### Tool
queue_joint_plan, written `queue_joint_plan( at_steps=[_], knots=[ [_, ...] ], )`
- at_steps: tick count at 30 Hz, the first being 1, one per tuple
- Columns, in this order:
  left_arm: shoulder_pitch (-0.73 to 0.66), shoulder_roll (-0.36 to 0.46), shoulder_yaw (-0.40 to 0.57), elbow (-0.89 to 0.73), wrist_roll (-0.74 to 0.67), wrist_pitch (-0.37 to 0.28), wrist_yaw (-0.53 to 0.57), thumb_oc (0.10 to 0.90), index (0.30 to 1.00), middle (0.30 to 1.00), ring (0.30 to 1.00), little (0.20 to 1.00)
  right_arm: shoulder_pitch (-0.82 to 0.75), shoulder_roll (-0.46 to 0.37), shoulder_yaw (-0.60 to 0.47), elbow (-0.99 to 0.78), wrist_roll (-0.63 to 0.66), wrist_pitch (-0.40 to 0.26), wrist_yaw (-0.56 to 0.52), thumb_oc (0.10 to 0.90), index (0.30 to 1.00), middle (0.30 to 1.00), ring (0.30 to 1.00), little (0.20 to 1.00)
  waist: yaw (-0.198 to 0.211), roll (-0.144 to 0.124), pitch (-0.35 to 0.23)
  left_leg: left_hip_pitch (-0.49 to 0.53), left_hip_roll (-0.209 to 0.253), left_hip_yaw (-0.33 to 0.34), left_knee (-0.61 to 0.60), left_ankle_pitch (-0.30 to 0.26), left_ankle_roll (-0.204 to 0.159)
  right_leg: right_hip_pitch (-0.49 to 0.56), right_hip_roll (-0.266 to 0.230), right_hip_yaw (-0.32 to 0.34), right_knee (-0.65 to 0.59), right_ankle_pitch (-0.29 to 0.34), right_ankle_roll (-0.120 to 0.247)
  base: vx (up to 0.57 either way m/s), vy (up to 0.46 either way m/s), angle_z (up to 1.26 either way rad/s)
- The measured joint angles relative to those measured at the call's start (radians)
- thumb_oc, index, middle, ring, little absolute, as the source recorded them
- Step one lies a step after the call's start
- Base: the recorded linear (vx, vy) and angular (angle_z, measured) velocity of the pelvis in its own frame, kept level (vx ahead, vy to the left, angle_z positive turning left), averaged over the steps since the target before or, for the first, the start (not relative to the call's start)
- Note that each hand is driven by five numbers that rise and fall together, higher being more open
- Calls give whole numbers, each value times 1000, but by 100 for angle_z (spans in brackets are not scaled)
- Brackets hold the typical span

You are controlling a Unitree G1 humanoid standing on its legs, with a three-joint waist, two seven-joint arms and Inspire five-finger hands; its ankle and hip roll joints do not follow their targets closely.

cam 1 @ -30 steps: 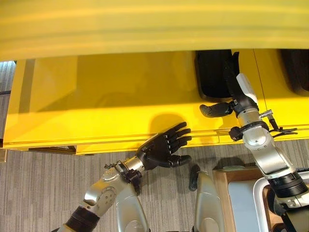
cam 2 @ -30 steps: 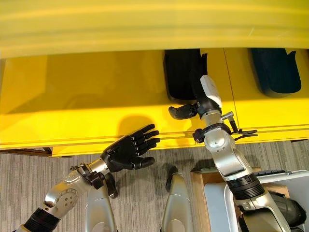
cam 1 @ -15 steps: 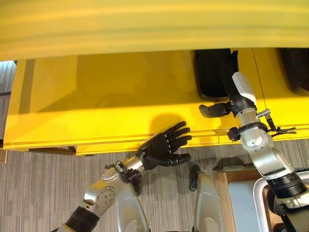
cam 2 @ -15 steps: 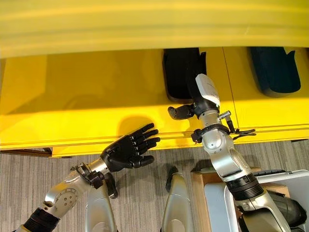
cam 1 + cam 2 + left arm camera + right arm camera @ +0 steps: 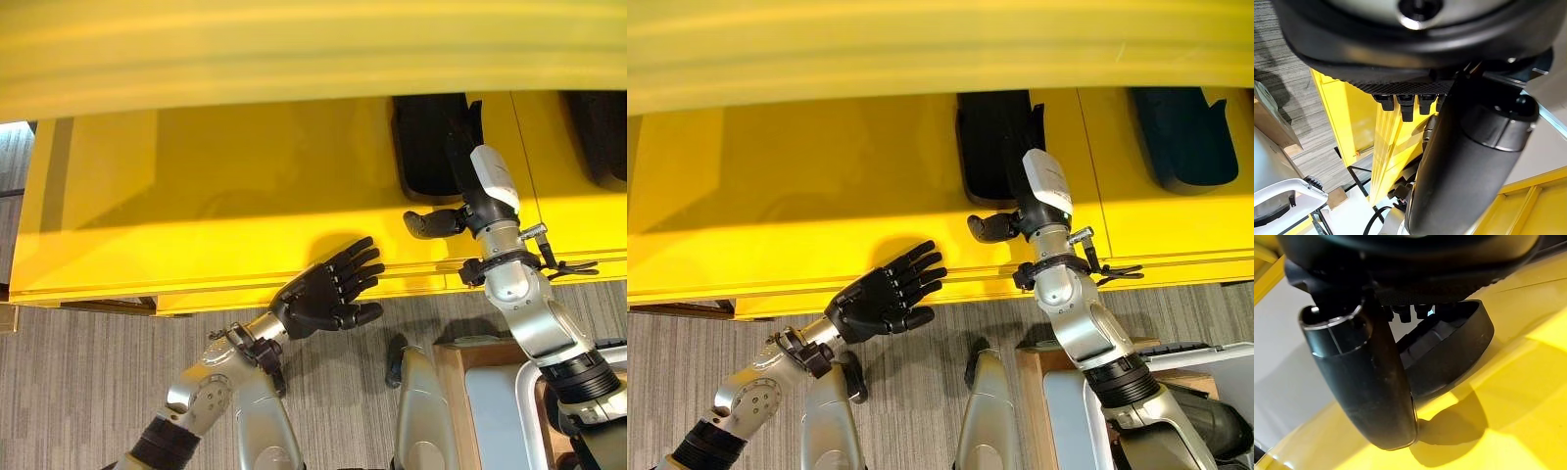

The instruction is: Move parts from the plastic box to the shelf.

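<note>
Right hand (image 5: 1019, 211) at matte black moulded part (image 5: 991, 147) on glossy yellow shelf (image 5: 823, 186).

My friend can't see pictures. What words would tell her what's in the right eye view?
The right robot hand reaches onto a yellow shelf, its fingers against a black part lying there. The left robot hand hovers open and empty at the shelf's front edge. Another dark part lies farther right on the shelf.

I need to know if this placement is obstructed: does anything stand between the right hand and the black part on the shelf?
Nothing visible does. The right hand is already at the black part on the yellow shelf.
</note>
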Motion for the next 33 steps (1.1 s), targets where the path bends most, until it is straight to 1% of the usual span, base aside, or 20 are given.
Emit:
queue_joint_plan(
  at_steps=[10, 14, 18, 20, 23, 27, 33],
  knots=[
    [7, -8, 0, -9, -2, 1, 3, 900, 1000, 1000, 1000, 1000, 43, 0, -2, -1, -17, -32, -98, 900, 1000, 1000, 1000, 1000, -3, 3, 1, 0, 0, 0, 1, -2, -2, -4, -1, 1, 9, -7, 0, 0, 0, 0],
    [7, -10, -1, -16, -2, 4, 3, 900, 1000, 1000, 1000, 1000, 48, 0, -8, -1, -17, -32, -140, 900, 1000, 1000, 1000, 1000, -6, 14, 7, 0, 0, 1, 7, -7, -2, -4, -1, 3, 11, -9, 1, 0, 0, 0],
    [7, -11, -3, -24, -2, 8, 4, 900, 1000, 1000, 1000, 1000, 49, 0, -8, -1, -24, -34, -151, 900, 1000, 1000, 1000, 1000, -21, 19, 10, 0, 2, 3, 17, -15, -2, -6, -1, 7, 17, -11, 4, 0, 0, 0],
    [7, -11, -3, -28, -2, 10, 4, 900, 1000, 1000, 1000, 1000, 49, 0, -8, -2, -68, -33, -162, 900, 1000, 1000, 1000, 1000, -26, 19, 10, 0, 2, 5, 20, -19, -2, -7, -1, 10, 17, -12, 4, 7, 12, -4],
    [4, -11, -3, -29, -4, 10, -2, 900, 1000, 1000, 1000, 1000, 57, -1, -9, -2, -171, -36, -200, 900, 1000, 1000, 1000, 1000, -29, 19, 10, 2, 3, 8, 20, -21, -2, -8, 0, 13, 17, -10, 7, 35, 17, -3],
    [4, -11, -3, -29, -4, 10, -4, 900, 1000, 1000, 1000, 1000, 70, -2, -11, -2, -215, -67, -239, 900, 1000, 1000, 1000, 1000, -29, 19, 9, 3, 5, 8, 20, -22, -3, -8, 1, 13, 19, -10, 7, 15, 0, -1],
    [7, -14, -5, -28, -41, 13, 18, 900, 1000, 1000, 1000, 1000, 76, -2, -11, -21, -216, -85, -284, 900, 1000, 1000, 1000, 1000, -27, 19, 9, 8, 5, 8, 21, -21, -3, -8, 1, 15, 27, -11, 7, 0, 0, 0]
  ],
)
